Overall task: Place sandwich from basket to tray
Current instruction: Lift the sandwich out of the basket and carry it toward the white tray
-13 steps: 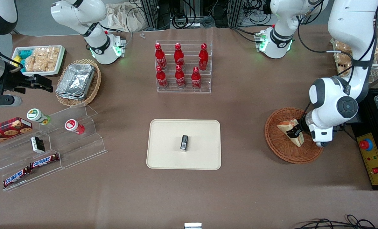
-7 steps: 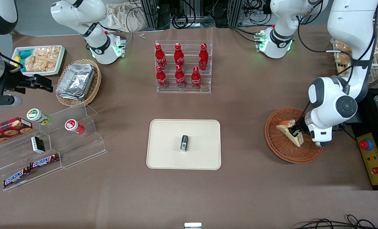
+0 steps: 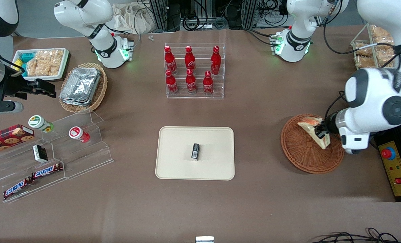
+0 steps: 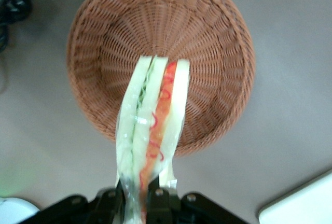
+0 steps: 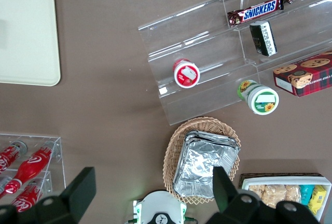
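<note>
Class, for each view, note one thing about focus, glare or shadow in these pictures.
Front view: even light; the tray is sharp, and the gripper holds the sandwich over the basket.
Left wrist view: the sandwich close to the lens looks soft, the basket weave crisper.
Right wrist view: glare streaks on the clear stand.

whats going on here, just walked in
The left arm's gripper is shut on a sandwich and holds it above the round wicker basket, which is otherwise empty in the wrist view. The cream tray at the middle of the table is where it goes. That tray holds only a small dark box, and the sandwich has not reached it yet.
</note>
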### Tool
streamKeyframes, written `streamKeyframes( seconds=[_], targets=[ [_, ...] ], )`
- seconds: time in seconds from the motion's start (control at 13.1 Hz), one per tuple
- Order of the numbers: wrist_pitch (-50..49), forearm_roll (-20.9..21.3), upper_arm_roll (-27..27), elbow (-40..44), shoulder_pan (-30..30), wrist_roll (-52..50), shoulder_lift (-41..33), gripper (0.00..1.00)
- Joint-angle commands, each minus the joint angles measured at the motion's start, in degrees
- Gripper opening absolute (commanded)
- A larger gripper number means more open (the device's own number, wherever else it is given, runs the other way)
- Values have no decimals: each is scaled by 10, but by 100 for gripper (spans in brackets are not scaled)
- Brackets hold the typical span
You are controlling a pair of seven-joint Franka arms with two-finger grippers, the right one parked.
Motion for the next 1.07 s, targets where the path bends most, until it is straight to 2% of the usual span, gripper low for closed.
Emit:
streamKeyframes(
  seconds=[0.0, 0.38, 0.53, 0.61, 0.69, 0.99],
  targets=[
    [-107, 1, 1, 94, -4, 50, 8, 0],
    [-135, 5, -50, 127, -5, 164, 12, 0],
    [-135, 22, -87, 127, -6, 170, 15, 6],
    [-135, 34, -103, 128, -6, 170, 15, 6],
    [-134, 37, -124, 129, -6, 169, 15, 0],
    [-123, 37, -207, 159, -6, 168, 37, 0]
  ],
)
